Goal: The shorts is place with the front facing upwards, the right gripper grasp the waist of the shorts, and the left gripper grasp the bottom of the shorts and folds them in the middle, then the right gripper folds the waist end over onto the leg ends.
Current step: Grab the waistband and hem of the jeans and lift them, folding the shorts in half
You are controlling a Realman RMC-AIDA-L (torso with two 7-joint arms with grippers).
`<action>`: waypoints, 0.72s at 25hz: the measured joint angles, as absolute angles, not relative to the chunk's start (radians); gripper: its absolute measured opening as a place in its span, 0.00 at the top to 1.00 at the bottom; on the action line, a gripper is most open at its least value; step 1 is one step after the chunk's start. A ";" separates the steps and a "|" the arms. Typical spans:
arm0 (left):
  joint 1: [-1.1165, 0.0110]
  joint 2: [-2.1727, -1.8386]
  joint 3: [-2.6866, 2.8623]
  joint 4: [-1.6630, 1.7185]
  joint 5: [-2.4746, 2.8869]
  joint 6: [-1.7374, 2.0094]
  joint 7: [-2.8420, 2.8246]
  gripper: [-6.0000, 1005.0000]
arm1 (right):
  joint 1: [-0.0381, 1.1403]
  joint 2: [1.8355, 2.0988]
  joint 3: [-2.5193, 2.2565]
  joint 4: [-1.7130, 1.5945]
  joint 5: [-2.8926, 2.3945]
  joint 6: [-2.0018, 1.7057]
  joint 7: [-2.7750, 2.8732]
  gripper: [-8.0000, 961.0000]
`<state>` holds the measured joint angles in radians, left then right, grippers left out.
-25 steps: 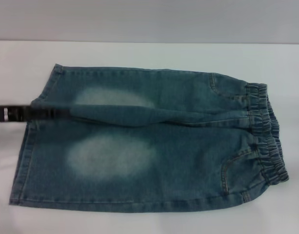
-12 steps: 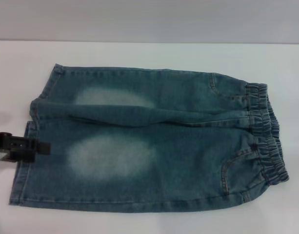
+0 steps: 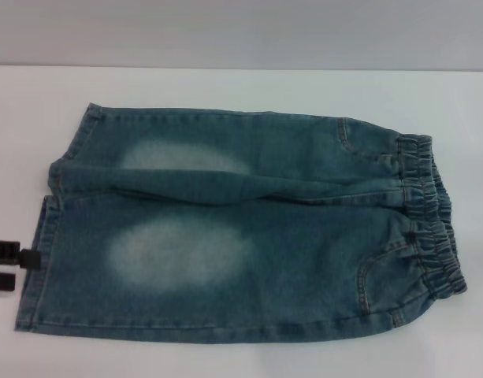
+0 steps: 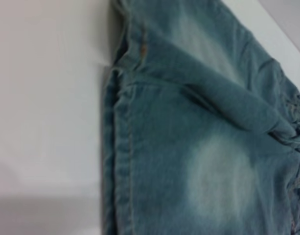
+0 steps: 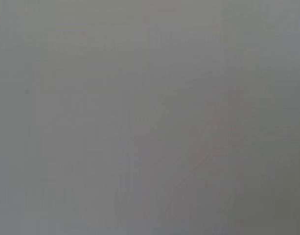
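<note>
Left gripper point(image 3: 9, 266) sits at the table's far left edge of the head view, just beside the hem of the near leg; two black fingers show one above the other with a gap between them, so they stand apart and hold nothing. One fingertip reaches the hem or just overlaps it in the view, but is still above the cloth, not touching it. Shorts point(image 3: 241, 224) lie flat on the white table point(image 3: 225, 87), front up, spread wide, not yet folded in the middle. Leg ends point(image 3: 48, 213) point toward the left gripper; a slit between the two hems opens there, and a raised crease runs from it along the shorts to the waist point(image 3: 430, 213), which lies at the far side from the gripper, puckered and slightly skewed. Right gripper not in view; its wrist camera shows only plain grey. Risk, judged: if the left gripper closes at its present spot it may catch only the top layer of the hem, or slip off the edge, because it sits at the very margin of the cloth; the central crease could then drag and fold crooked. Room: bare table lies beyond the far leg and past the waist; little table shows on the near side of the shorts, and the left gripper has scant space behind it.
</note>
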<state>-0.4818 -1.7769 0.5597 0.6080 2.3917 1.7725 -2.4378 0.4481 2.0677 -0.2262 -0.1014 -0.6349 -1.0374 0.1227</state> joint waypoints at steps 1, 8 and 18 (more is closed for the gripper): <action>-0.478 -1.776 0.564 0.607 2.393 1.773 -2.440 0.22 | 0.449 2.068 -0.227 -0.102 -0.636 -1.037 0.123 0.15; -0.457 -1.786 0.578 0.607 2.419 1.779 -2.436 0.23 | 0.455 2.068 -0.233 -0.103 -0.644 -1.037 0.116 0.15; -0.456 -1.799 0.583 0.591 2.443 1.777 -2.401 0.24 | 0.465 2.068 -0.244 -0.103 -0.661 -1.040 0.116 0.14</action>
